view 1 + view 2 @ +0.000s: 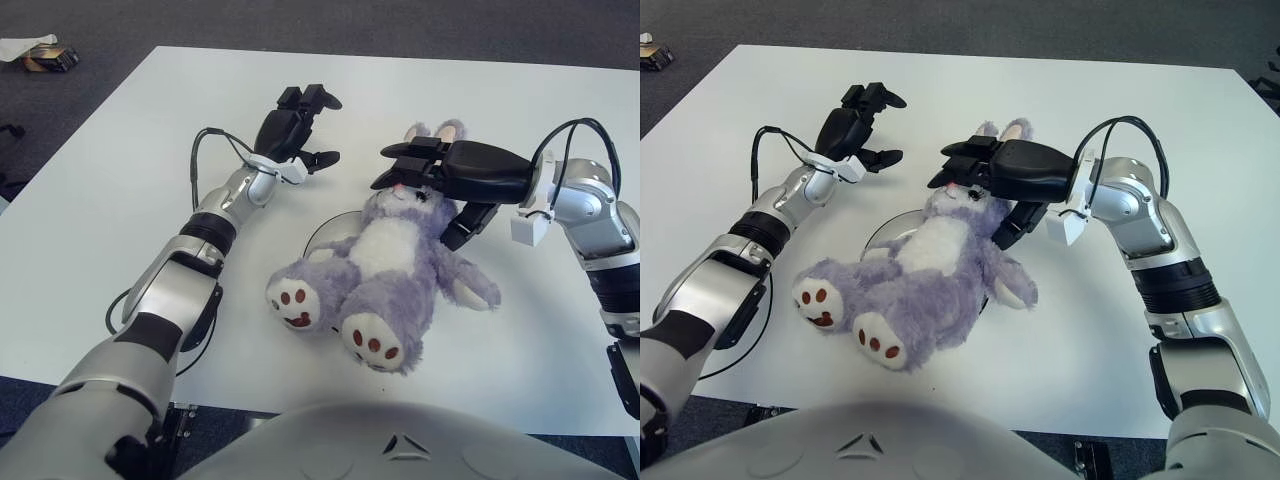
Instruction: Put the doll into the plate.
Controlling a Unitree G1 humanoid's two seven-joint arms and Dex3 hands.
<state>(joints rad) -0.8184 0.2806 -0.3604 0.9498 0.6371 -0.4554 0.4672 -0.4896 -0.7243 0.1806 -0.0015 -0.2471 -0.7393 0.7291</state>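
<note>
A broad white bench [120, 170] fills most of both views, its top smooth and matte, evenly lit with only soft shadows. Its far edge runs straight across the upper part of the scene, and its left edge slants down toward the near corner. Beyond it lies a dark grey carpeted floor [330, 25] — speckled, flat, with no furniture visible on the stretch behind the bench. At the far left on the floor sits a small dark box [52, 58] with a pale crumpled sheet [25, 44] just beside it, touching or overlapping — which one cannot be told. A dark object [12, 130] juts in at the left edge, too cut off to identify.
</note>
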